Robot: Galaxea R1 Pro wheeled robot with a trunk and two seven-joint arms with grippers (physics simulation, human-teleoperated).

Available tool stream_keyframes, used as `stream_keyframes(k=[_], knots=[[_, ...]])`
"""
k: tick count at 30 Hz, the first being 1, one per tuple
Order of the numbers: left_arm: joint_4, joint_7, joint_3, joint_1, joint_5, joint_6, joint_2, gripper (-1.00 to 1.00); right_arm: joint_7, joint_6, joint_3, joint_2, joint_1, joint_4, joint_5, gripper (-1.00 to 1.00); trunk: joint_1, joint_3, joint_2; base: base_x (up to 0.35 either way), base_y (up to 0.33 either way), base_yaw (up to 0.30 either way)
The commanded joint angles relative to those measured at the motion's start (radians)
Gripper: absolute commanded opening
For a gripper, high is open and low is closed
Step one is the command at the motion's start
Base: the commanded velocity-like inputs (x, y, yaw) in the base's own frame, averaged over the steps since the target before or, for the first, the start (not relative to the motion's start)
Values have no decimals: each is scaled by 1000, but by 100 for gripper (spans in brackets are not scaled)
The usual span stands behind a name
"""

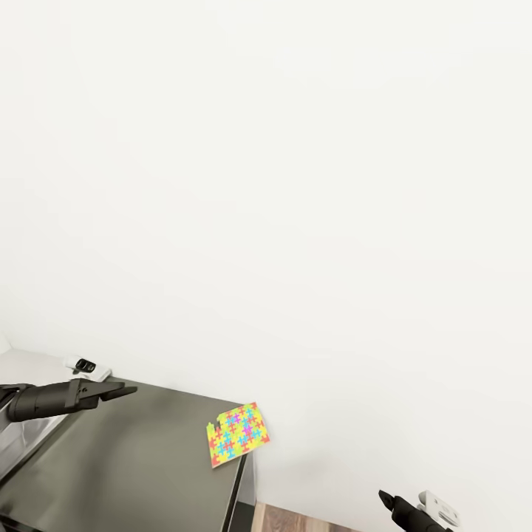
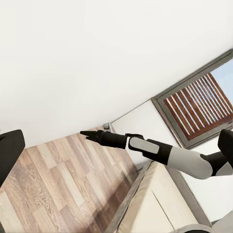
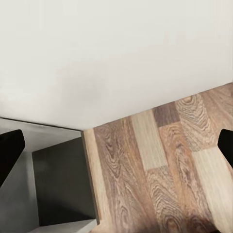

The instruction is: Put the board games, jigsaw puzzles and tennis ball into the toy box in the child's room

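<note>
One jigsaw puzzle (image 1: pixel 238 434) lies flat on the dark grey cabinet (image 1: pixel 125 465), at the top's corner nearest the white wall (image 1: pixel 295 185), slightly overhanging the edge. A small white device (image 1: pixel 87 366) sits on the left gripper's wrist.

The left gripper (image 1: pixel 122 390) reaches level over the cabinet, well apart from the puzzle, fingers wide open and holding nothing. The right gripper (image 1: pixel 384 499) hangs over the wood floor (image 3: pixel 160 165) beside the cabinet, pointing toward the puzzle; in the right wrist view it looks wide open, empty.
</note>
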Motion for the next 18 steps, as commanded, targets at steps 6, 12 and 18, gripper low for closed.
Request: stream_keyframes(k=[6, 12, 18], knots=[[-1, -3, -7, -1, 6, 11, 0, 100, -1, 6, -6, 1, 0, 0, -6, 100, 0, 0, -1, 0, 0, 0], [-7, -3, -8, -1, 6, 11, -9, 100, 2, 12, -9, -4, 0, 49, -7, 100, 0, 0, -1, 0, 0, 0], [-9, -3, -8, -1, 3, 15, -57, 100, 142, 30, -19, -24, -10, 154, -22, 100, 0, 0, -1, 0, 0, 0]])
